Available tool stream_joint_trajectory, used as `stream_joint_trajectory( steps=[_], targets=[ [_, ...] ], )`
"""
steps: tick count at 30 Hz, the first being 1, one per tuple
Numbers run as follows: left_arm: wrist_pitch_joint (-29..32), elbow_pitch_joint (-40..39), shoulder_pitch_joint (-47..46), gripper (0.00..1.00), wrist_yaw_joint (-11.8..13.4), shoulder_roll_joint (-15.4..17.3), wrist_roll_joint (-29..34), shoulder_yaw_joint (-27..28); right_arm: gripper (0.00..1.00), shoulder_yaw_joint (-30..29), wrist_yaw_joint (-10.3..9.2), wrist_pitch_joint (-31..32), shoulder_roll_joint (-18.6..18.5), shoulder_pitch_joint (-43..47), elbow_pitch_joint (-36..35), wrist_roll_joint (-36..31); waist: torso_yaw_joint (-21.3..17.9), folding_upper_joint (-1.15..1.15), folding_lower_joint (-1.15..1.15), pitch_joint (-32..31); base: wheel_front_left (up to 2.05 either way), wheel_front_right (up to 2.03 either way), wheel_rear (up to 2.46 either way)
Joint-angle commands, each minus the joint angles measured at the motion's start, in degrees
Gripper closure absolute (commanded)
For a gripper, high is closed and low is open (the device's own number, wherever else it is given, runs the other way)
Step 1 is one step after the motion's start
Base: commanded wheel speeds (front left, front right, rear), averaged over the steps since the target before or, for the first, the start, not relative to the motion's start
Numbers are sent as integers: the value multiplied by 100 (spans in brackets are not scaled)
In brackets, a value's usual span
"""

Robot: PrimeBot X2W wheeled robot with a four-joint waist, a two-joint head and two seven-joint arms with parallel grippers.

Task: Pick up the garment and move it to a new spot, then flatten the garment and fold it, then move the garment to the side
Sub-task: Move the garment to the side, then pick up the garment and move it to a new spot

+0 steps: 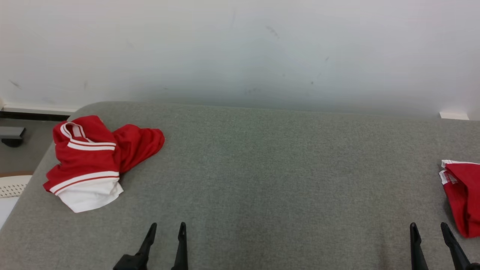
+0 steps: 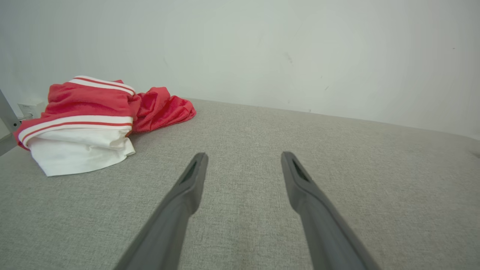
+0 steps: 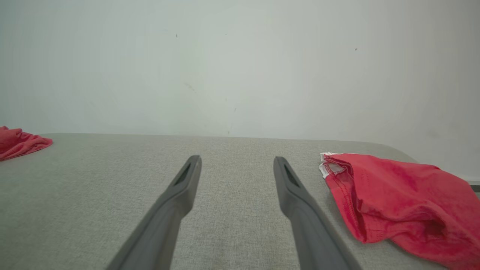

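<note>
A crumpled red and white garment [image 1: 93, 159] lies at the far left of the grey padded table [image 1: 270, 165]; the left wrist view shows the same garment [image 2: 86, 123] ahead and to the left. A second red garment [image 1: 463, 195] lies at the table's right edge, and it sits just right of the fingers as the red garment [image 3: 401, 202] in the right wrist view. My left gripper [image 1: 167, 226] stands open near the front edge, empty, below and right of the left garment. My right gripper [image 1: 428, 226] is open and empty, just left of the right garment.
A white wall [image 1: 240, 48] rises behind the table. Off the table's left edge I see the floor with a dark object [image 1: 12, 135] and a pale perforated thing [image 1: 13, 185]. Bare grey table lies between the two garments.
</note>
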Motion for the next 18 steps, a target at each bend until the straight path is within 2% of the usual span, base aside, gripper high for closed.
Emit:
stream_joint_trajectory(
  steps=[1, 18],
  targets=[
    [-1, 2, 1, 0, -36, 26, 17, 5, 0, -22, -16, -14, 4, 110, 16, -91, -44, 0, 1, -7, 0, 0, 0],
    [-1, 116, -74, 0, -165, 26, 87, 184, 0, -98, -16, -16, 105, 139, 37, -243, -319, 0, 1, -132, 0, 0, 0]
  ],
)
